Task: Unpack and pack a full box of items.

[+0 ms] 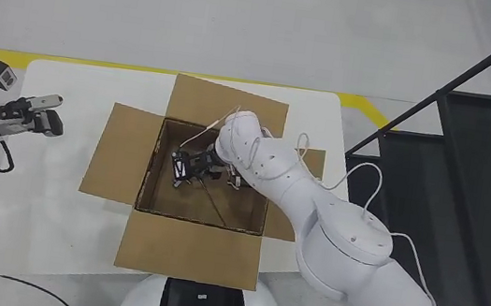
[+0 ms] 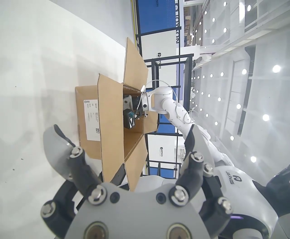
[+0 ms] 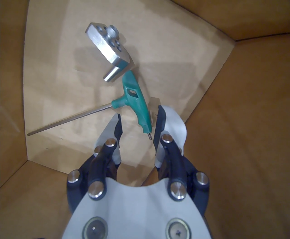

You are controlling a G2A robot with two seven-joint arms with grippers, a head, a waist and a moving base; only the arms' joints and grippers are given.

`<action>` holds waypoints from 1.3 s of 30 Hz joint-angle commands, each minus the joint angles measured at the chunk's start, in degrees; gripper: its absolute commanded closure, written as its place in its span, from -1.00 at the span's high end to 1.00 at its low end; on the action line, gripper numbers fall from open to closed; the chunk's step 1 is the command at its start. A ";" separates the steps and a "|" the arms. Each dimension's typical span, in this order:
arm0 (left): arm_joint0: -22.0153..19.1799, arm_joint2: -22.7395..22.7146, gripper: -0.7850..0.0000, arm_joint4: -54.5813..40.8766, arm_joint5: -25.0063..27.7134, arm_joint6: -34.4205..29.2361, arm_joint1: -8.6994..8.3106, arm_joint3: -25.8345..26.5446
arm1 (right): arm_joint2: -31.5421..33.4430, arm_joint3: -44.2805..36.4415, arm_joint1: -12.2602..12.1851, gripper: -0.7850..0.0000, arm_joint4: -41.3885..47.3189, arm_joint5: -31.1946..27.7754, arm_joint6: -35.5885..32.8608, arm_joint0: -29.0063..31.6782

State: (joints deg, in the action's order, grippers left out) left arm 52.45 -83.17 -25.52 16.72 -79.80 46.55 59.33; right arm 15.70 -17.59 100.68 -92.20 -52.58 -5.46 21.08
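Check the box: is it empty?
Not empty: a green hex key and a metal block lie on the floor of the box, by the closing right gripper.

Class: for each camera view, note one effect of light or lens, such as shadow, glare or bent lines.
Right wrist view: the silver metal block and green-handled T-shaped hex key cast soft shadows on the floor of the brown cardboard box. Left wrist view: round ceiling lamps glare white. Top view: the box interior lies in shade.

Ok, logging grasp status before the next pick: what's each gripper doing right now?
Left gripper: open, empty, beside the box.
Right gripper: closing, inside the box, above the green hex key handle.
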 commanded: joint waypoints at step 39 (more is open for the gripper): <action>3.14 0.28 1.00 -1.70 -0.56 0.59 -0.65 5.85 | -1.54 3.12 2.19 1.00 -5.22 -3.34 4.32 -1.26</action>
State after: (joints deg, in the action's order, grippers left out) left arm 55.66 -83.05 -27.20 16.11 -79.22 45.87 65.23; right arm 14.10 -14.37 102.91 -97.48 -56.03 -1.05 19.76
